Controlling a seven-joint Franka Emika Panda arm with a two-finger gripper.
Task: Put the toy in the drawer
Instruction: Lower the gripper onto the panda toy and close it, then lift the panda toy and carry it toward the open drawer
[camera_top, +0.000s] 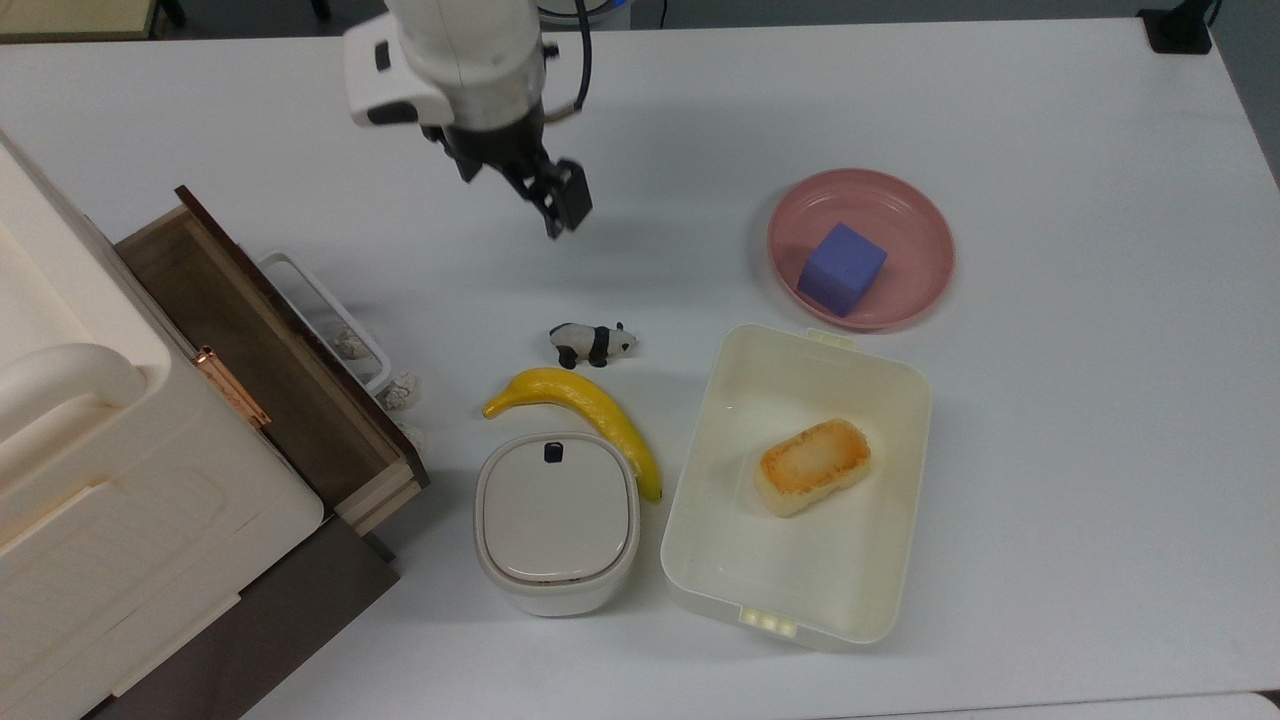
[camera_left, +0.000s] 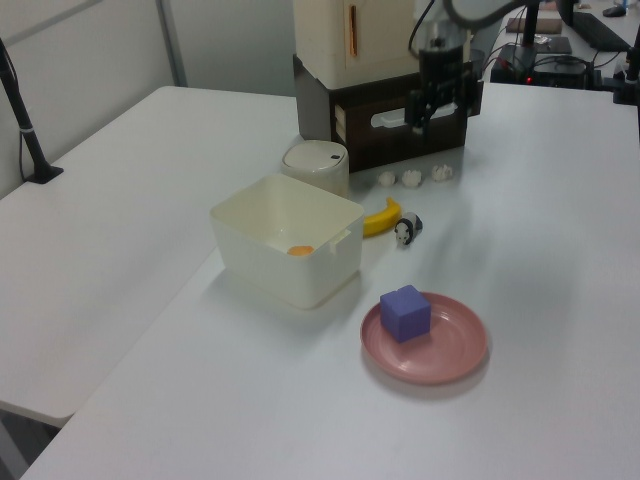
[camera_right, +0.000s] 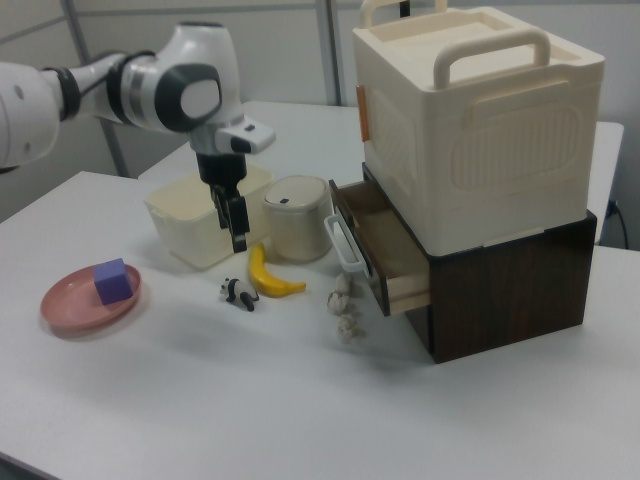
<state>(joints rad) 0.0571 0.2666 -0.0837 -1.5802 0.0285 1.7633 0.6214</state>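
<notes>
The toy, a tiny black-and-white panda (camera_top: 592, 343) (camera_left: 404, 232) (camera_right: 238, 294), stands on the white table just above the banana in the top view. My gripper (camera_top: 512, 190) (camera_left: 438, 110) (camera_right: 237, 235) hangs open and empty over the table, apart from the panda and toward the top view's upper left of it. The dark brown drawer (camera_top: 250, 350) (camera_left: 400, 145) (camera_right: 385, 250) is pulled out of the cabinet under the cream box, at the top view's left. Its inside looks bare.
A yellow banana (camera_top: 580, 410) and a lidded round pot (camera_top: 556, 520) lie right below the panda in the top view. A cream tub (camera_top: 700, 520) holds a bread piece (camera_top: 813, 465). A pink plate (camera_top: 920, 250) carries a purple cube (camera_top: 842, 268). White crumpled bits (camera_top: 400, 390) lie by the drawer front.
</notes>
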